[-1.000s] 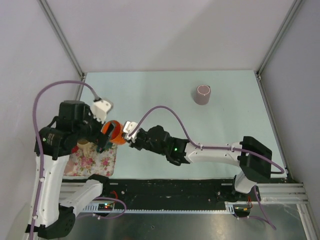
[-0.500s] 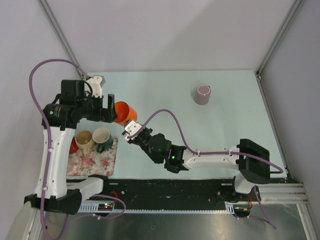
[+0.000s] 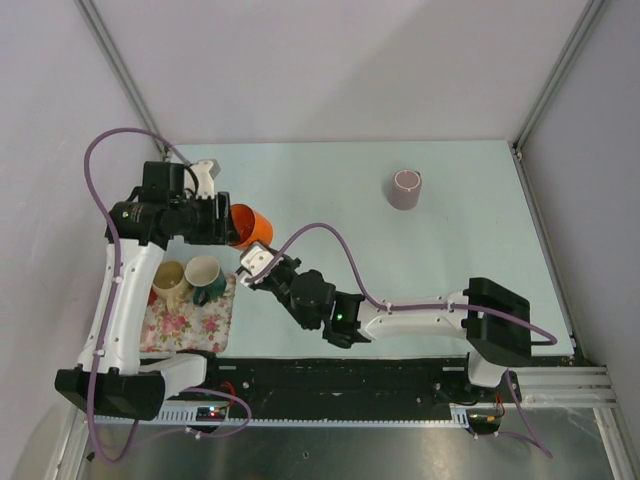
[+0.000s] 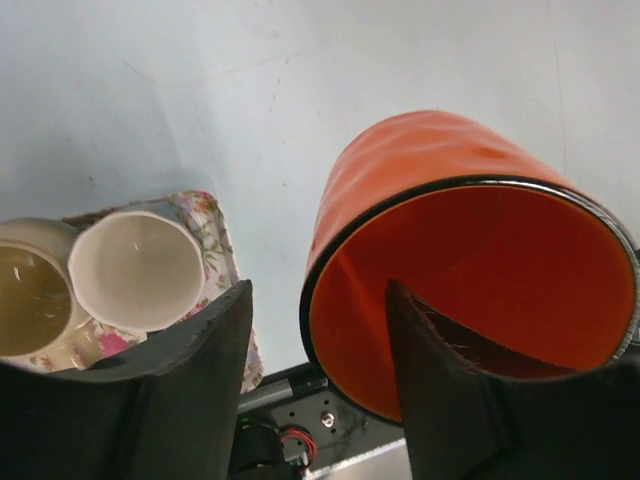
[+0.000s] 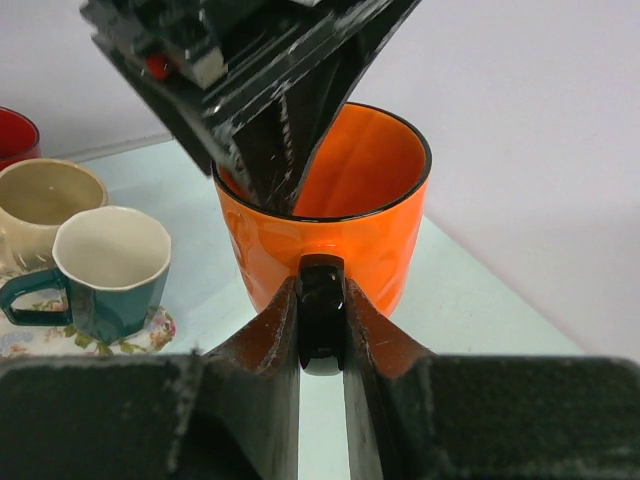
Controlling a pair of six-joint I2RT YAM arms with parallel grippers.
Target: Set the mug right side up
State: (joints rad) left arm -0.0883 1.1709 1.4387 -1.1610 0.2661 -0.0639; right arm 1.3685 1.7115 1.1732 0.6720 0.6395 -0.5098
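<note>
An orange mug with a black handle hangs above the table's left side, tilted with its mouth toward the left arm. My right gripper is shut on that handle, and both fingers press its sides in the right wrist view. My left gripper straddles the rim of the mug. One of its fingers is inside the mouth and the other finger is outside. A gap shows between the outer finger and the wall, so the jaws stand open.
A floral mat lies at the front left, holding a cream mug, a teal mug and a red one. A mauve cup stands upright at the back right. The metal base rail runs along the near edge.
The left arm shifted a little by the mug's mouth, and its jaws have narrowed around the rim. The right gripper carried the mug slightly back and right, still gripping the handle.
</note>
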